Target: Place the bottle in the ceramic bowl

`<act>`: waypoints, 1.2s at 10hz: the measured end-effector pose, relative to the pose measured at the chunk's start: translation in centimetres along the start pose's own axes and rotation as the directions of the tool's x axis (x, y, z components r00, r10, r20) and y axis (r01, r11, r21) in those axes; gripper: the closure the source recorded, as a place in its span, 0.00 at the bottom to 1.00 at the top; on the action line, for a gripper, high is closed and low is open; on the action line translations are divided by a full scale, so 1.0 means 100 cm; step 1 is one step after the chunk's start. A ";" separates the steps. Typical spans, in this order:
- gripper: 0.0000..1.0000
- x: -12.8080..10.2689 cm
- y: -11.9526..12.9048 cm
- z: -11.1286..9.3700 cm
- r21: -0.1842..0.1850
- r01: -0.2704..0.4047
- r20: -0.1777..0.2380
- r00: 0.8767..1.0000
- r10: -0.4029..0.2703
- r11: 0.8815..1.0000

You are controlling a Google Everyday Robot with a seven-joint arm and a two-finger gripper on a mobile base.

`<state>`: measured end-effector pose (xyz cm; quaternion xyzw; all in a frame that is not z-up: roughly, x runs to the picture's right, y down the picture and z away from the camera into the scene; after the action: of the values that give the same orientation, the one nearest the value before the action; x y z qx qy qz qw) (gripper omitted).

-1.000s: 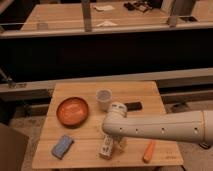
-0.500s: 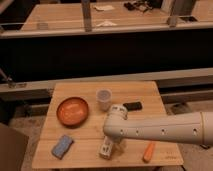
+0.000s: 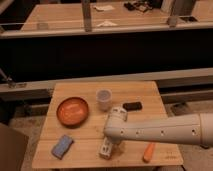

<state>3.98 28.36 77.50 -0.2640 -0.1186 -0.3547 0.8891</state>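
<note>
At the bench's [image 3: 145, 92] front edge, the gripper [image 3: 110, 142] was held down over the bottle [image 3: 104, 150], which was seen right of the ceramic bowl [image 3: 72, 111], apart from it; gripper open or closed could not be told.

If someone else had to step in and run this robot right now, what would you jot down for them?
End effector: low over the front of the table, right at the bottle. Gripper open or closed can't be told, so neither can whether it has a grip on the bottle yet.
Bottle: on the table near the front edge, to the right of the blue sponge.
Ceramic bowl: on the left side of the table, nothing in it, beside the grey cup.
Done: the arm is at the bottle.
Left: make sure the bottle is secured, lift it, carry it over to the bowl and set it inside.
</note>
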 end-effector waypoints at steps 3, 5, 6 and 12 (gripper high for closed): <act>0.72 -0.003 0.000 0.003 0.004 -0.004 0.005 1.000 0.004 1.000; 0.95 -0.003 0.000 -0.004 0.002 -0.008 0.004 1.000 0.008 1.000; 0.98 0.000 -0.005 -0.010 0.008 -0.005 -0.002 1.000 0.005 1.000; 0.98 0.001 -0.018 -0.027 0.021 -0.012 -0.011 1.000 0.012 1.000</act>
<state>2.88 25.77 76.00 -0.2536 -0.1160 -0.3497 0.8944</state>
